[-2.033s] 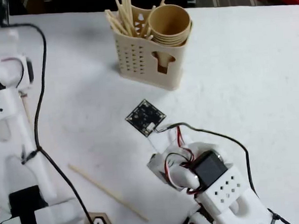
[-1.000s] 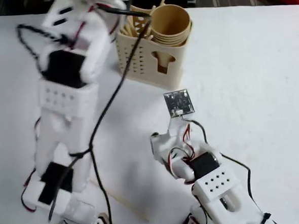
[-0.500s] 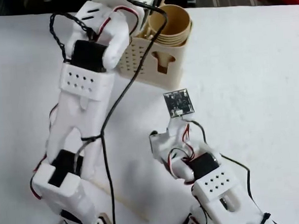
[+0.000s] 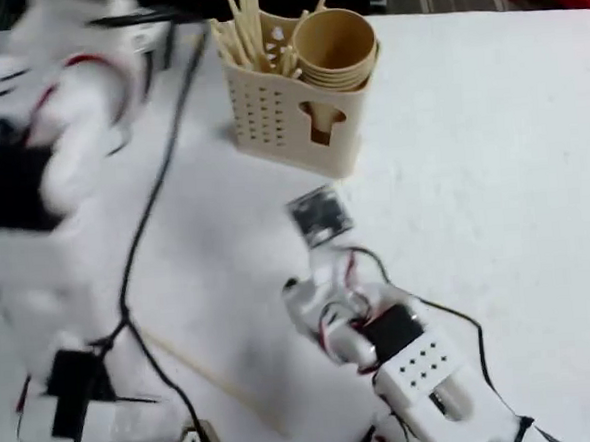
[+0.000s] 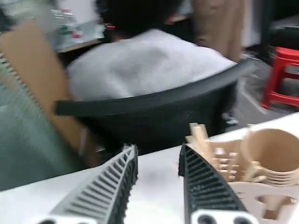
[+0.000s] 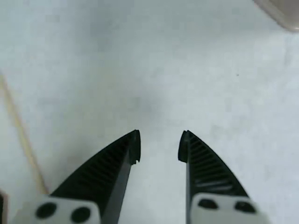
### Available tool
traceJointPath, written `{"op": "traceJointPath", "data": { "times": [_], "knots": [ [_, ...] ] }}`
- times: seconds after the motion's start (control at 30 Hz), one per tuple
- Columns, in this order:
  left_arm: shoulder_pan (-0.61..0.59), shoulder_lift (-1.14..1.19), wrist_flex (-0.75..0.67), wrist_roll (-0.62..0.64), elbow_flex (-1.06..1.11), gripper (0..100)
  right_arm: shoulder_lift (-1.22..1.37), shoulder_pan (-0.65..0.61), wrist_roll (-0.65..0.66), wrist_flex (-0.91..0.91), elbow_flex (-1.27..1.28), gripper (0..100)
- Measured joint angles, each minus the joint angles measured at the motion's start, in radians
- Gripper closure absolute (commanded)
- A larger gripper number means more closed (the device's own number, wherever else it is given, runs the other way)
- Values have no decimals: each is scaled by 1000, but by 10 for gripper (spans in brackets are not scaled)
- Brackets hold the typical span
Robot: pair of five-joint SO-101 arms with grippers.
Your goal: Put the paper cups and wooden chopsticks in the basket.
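Change: half a sec ago the left arm [image 4: 32,187] was stretched right over the basket [image 4: 294,116]. Now it's swung back out to the table's left side, all smeared in the high view. The right arm's wrist board [image 4: 320,216] has nudged a bit left too.
Left gripper [image 5: 156,161]: fingers spread, nothing between them, up off the table [image 4: 492,169] and facing the basket.
Right gripper [image 6: 159,142]: also spread and empty, over bare table.
Paper cups [image 4: 337,48]: nested stack sitting in the basket's right end.
Wooden chopsticks [image 4: 248,28]: a bunch standing up in the left end.
Loose chopstick [image 4: 210,379]: lying diagonally on the table near the arm bases, off to one side of the right gripper.
Around: the left arm's black cable [image 4: 150,220] hangs across the table, and there's a black chair [image 5: 149,100] behind it.
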Motion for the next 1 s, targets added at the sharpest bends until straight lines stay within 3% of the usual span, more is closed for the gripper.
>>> {"op": "traceJointPath", "data": {
  "times": [0.23, 0.43, 0.63, 1.0],
  "knots": [
    [-187, -107, 81, 0, -2, 842, 0, -322, 3, 55, -35, 858],
    [-276, -107, 140, 0, -2, 842, 0, -557, 3, 32, -35, 858],
    [-293, -109, 160, 0, -2, 842, 114, -634, -2, -54, -35, 858],
    [-296, -109, 204, 0, -2, 842, 641, -649, -28, -133, -245, 858]
  ]
}}
